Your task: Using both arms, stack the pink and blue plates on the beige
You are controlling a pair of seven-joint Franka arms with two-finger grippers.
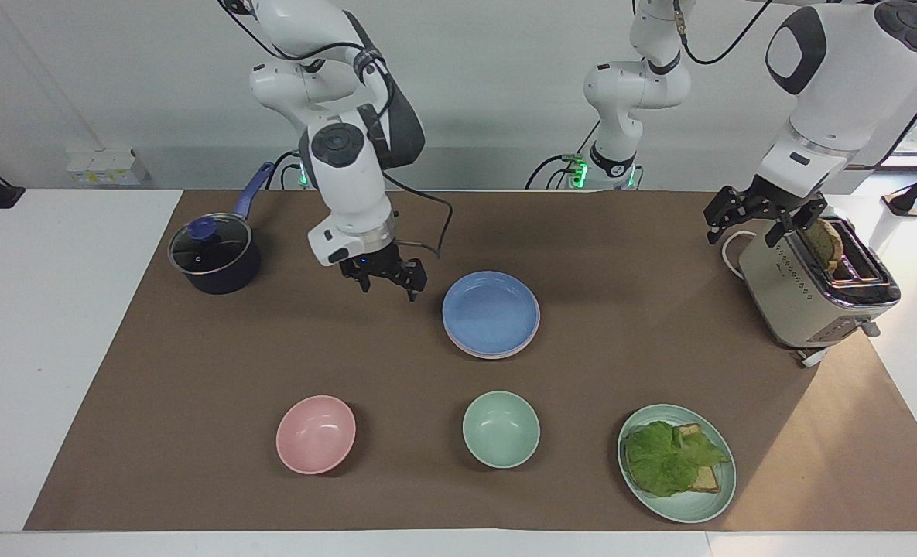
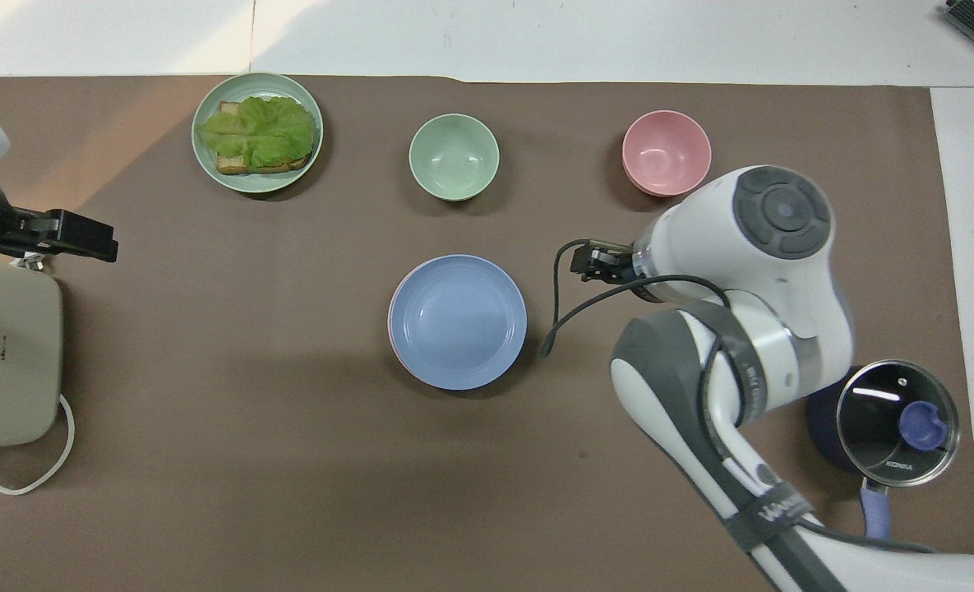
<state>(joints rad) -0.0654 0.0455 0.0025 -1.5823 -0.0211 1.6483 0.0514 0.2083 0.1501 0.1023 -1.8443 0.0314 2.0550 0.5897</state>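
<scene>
Hanging open and empty over bare brown mat, the right arm's black two-finger gripper had its fingertips spread apart with nothing between them. Just beside it, toward the left arm's end of the table and clear of its fingers, lay the stack: the round matte cornflower-blue plate on top, a thin pastel-pink plate rim showing under it, and a pale edge at the bottom of the pile that might be the cream-beige plate, though I could not tell for certain. Toward the right arm's end of the table from the gripper stood a dark blue saucepan with a glass lid. Farther from the robots than the gripper sat a small deep pink bowl, a pale green bowl and a pale green plate carrying toast and lettuce. The left arm's black gripper waited, fingers spread and empty, over a cream toaster.
</scene>
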